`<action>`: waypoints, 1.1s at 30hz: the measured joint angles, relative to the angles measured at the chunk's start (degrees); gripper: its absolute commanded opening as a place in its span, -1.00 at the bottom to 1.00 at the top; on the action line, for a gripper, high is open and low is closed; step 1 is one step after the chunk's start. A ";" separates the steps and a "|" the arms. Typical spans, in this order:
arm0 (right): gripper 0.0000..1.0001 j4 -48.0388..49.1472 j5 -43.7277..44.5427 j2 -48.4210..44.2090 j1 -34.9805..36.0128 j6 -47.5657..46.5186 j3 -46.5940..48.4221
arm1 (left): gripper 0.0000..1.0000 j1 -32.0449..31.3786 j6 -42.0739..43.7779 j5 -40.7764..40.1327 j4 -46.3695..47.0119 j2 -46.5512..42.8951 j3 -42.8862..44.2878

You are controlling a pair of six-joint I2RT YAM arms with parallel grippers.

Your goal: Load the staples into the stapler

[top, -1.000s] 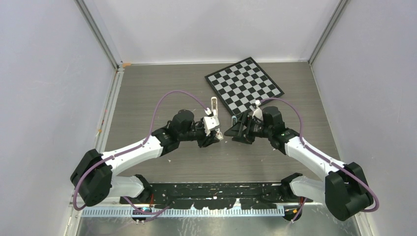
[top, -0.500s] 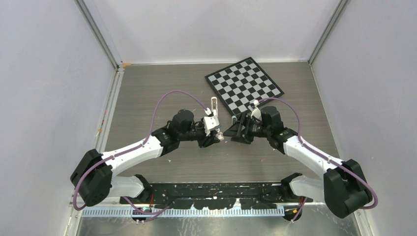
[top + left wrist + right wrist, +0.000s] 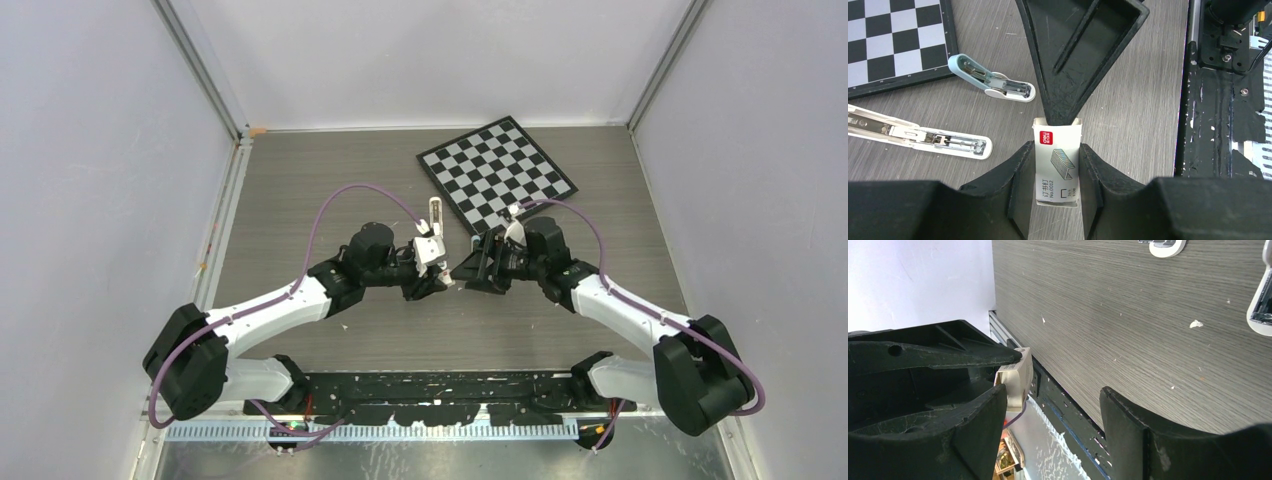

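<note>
My left gripper (image 3: 1057,150) is shut on a small white staple box (image 3: 1057,165) printed with a red logo and a staple drawing, held above the table. The staples themselves are hidden. My right gripper (image 3: 1053,395) stands open, and one black finger (image 3: 1073,60) has its tip against the box's far end (image 3: 1015,375). The two grippers meet at the middle of the table (image 3: 450,272). The stapler (image 3: 990,82), pale blue-teal and white with its metal channel showing, lies on the table just beyond, by the checkerboard's edge.
A longer white stapler (image 3: 918,135) lies opened flat to the left of the held box. A black and white checkerboard (image 3: 497,173) lies at the back right. White walls close in both sides. A black rail (image 3: 440,385) runs along the near edge.
The right gripper has moved left toward the left gripper until its finger reached the box. The left gripper and the box have stayed put.
</note>
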 measured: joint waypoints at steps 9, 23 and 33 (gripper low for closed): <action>0.42 0.52 1.31 0.74 1.81 0.17 0.00 | -0.29 0.04 -0.81 0.33 0.11 -0.15 -0.50; 0.55 -11.50 6.99 -6.80 2.75 -0.42 4.28 | -0.30 1.07 0.35 0.13 0.39 0.17 -0.52; 0.50 -12.57 6.21 -3.30 3.58 -0.31 5.75 | -0.29 1.14 0.68 0.76 0.09 0.74 -0.50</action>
